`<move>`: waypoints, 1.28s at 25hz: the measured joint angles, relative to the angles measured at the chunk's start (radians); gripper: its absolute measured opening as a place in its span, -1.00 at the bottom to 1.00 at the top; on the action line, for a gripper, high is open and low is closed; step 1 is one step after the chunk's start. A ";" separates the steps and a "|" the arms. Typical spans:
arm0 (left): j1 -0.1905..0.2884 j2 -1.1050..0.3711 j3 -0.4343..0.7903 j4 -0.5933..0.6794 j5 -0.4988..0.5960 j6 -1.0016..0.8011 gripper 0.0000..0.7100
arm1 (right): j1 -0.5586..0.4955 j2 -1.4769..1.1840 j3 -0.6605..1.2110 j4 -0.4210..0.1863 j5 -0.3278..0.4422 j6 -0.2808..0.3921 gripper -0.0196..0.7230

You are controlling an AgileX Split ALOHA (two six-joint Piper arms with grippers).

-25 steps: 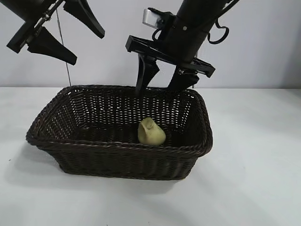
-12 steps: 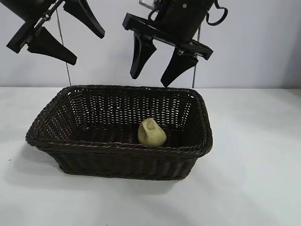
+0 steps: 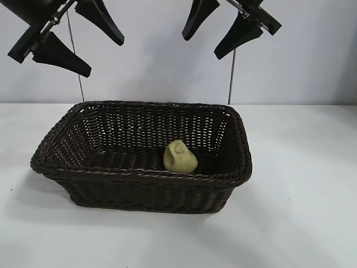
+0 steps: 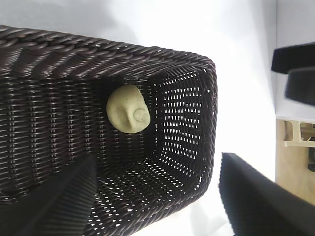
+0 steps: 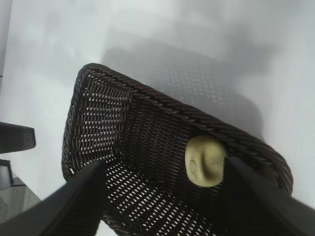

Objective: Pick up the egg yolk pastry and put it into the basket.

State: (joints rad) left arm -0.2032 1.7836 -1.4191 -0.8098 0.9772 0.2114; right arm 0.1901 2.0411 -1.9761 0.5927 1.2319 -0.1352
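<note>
The egg yolk pastry (image 3: pixel 179 157) lies tilted inside the dark woven basket (image 3: pixel 139 174), leaning against the near wall toward the right end. It also shows in the left wrist view as the pastry (image 4: pixel 128 108) and in the right wrist view as the pastry (image 5: pixel 205 161). My right gripper (image 3: pixel 216 34) hangs high above the basket's back right part, open and empty. My left gripper (image 3: pixel 106 56) is parked high at the upper left, open with nothing in it. Both wrist views look down into the basket (image 4: pixel 197 69) (image 5: pixel 93 113).
The basket stands in the middle of a white table (image 3: pixel 301 195), with bare surface all round it. A pale wall rises behind, with thin upright rods (image 3: pixel 231 75). In the left wrist view, the right arm's dark fingers (image 4: pixel 295 71) show at the edge.
My right gripper has risen from just above the basket's back rim to high above it and shifted right, still open. The pastry stayed in the same spot in the basket. The left arm has not moved.
</note>
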 joint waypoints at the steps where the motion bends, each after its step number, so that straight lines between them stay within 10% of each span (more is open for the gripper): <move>1: 0.000 0.000 0.000 0.000 0.000 0.000 0.44 | 0.000 0.000 0.000 0.009 0.000 0.000 0.36; 32: 0.000 0.000 0.000 0.000 0.001 0.000 0.44 | 0.021 0.000 0.000 0.025 0.002 -0.001 0.36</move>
State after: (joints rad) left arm -0.2032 1.7836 -1.4191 -0.8098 0.9783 0.2114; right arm 0.2107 2.0411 -1.9761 0.6173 1.2338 -0.1360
